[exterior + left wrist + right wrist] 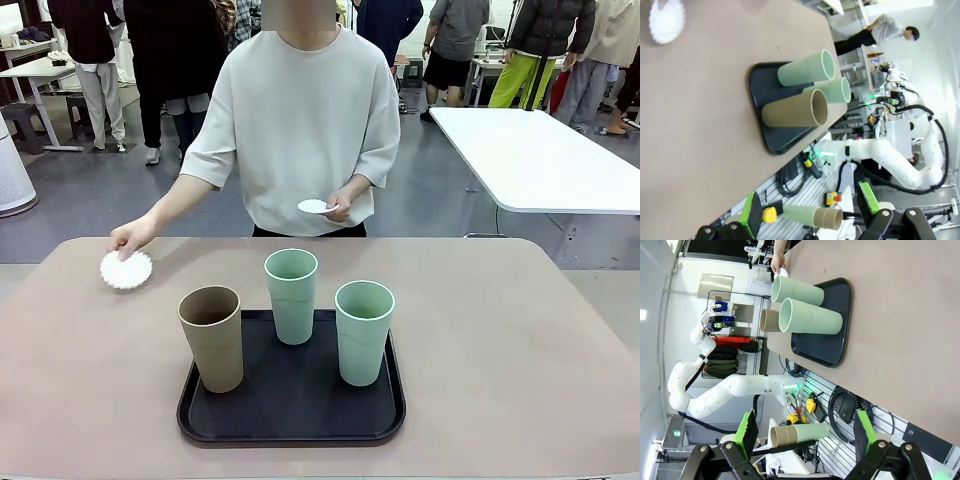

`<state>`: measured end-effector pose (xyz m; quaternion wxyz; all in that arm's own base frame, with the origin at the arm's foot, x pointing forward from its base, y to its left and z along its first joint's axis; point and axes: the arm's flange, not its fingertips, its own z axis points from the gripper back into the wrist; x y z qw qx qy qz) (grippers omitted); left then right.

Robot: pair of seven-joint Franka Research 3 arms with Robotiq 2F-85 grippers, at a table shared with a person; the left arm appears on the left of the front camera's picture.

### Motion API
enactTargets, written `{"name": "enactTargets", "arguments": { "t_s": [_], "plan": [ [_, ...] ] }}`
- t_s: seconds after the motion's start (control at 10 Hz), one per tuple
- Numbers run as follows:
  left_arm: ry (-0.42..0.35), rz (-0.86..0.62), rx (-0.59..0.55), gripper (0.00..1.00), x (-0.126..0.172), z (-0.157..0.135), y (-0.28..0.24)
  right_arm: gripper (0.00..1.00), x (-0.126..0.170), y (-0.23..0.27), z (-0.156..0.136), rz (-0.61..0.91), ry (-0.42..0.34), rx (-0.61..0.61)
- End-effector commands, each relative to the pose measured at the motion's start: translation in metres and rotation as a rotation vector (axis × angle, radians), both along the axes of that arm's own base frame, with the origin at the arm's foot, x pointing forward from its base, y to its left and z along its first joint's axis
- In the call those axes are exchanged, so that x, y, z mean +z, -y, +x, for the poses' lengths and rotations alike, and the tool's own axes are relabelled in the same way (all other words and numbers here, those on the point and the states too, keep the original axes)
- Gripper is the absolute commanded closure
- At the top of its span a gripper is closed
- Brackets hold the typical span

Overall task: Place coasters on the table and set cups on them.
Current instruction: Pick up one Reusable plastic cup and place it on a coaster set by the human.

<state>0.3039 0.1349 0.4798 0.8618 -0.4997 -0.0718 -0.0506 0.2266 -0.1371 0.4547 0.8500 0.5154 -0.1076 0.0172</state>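
Person's far-left hand, fingers bunched, holds the far rim of a white coaster tilted just above the table. Other hand pinches a second coaster beyond the table's far edge. Brown cup, far mint cup and right mint cup stand upright on the black tray, near centre. Left gripper and right gripper: fingers spread wide, empty.

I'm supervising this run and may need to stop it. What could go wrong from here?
The three cups stand close together on the tray; gripping one could tip its neighbour. The paper coaster looks light; a cup set down off-centre might slide it. The person's hand touches that coaster, so a reach there could hit it.
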Motion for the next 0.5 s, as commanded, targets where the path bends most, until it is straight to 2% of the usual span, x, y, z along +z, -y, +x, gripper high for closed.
{"name": "enactTargets", "arguments": {
  "t_s": [0.0, 0.4],
  "plan": [
    [0.011, -0.005, -0.003, 0.0, 0.0025, -0.0018, -0.0007, 0.0, -0.0003, 0.0007, 0.0013, 0.017, 0.011, 0.003],
    [0.011, -0.005, -0.003, 0.0, 0.0025, -0.0018, -0.0007, 0.0, -0.0003, 0.0007, 0.0013, 0.017, 0.011, 0.003]
  ]
}}
